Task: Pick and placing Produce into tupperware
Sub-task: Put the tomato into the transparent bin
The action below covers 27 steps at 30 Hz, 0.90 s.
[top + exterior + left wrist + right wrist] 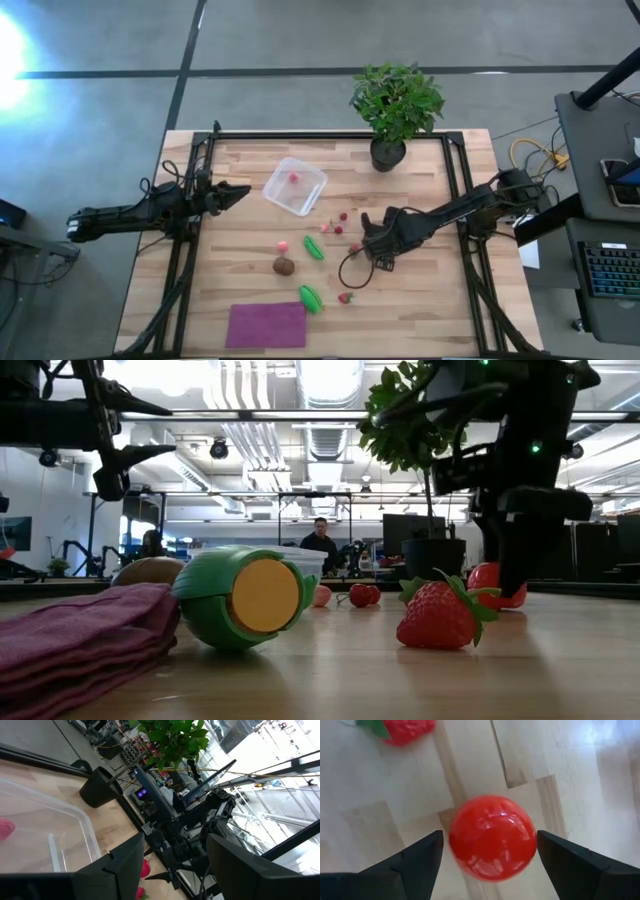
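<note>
My right gripper (487, 855) is open and points down over the red ball (492, 837), one finger on either side of it; the ball rests on the table (487, 578). In the high view the gripper (375, 240) hides the ball. My left gripper (235, 193) is open and hovers just left of the clear tub (295, 186), which holds a pink bit (294, 178). Two green pieces (314, 247) (311, 298), a brown oval (284, 265), a pink bit (283, 245), small red bits (338, 229) and a strawberry (346, 297) lie on the table. My right gripper has its open fingers (420, 862) close beside the red ball's widest part, coming from above. Whether either finger touches the ball, I cannot tell. The ball sits on the table.
A potted plant (395, 105) stands at the far edge, behind the tub. A purple cloth (266, 325) lies at the near edge. A black cable (352, 268) loops beside my right gripper. Dark frame rails (185, 250) run along both sides of the table.
</note>
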Motion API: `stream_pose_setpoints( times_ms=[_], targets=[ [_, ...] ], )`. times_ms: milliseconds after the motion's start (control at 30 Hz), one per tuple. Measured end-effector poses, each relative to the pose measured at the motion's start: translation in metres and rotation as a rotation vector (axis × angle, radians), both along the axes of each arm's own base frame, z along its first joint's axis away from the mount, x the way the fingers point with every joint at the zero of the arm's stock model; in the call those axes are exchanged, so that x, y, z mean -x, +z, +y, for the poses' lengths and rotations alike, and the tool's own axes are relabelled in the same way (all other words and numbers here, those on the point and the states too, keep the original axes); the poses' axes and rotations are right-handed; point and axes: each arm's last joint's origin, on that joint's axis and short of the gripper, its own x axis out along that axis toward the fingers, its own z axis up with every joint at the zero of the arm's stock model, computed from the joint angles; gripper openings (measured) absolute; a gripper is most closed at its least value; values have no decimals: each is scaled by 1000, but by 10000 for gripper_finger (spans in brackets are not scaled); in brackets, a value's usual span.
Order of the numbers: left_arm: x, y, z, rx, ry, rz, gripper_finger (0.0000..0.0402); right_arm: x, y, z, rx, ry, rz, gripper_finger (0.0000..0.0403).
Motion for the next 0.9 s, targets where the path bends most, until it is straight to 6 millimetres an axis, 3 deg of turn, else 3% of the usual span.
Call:
stream_pose_setpoints(
  times_ms=[467, 900],
  targets=[
    [0, 0, 0, 0, 1, -3, 201, 2, -14, -7, 15, -53, -67, 306],
    [0, 0, 0, 0, 1, -3, 201, 3, -17, -8, -29, -96, -73, 269]
  ],
)
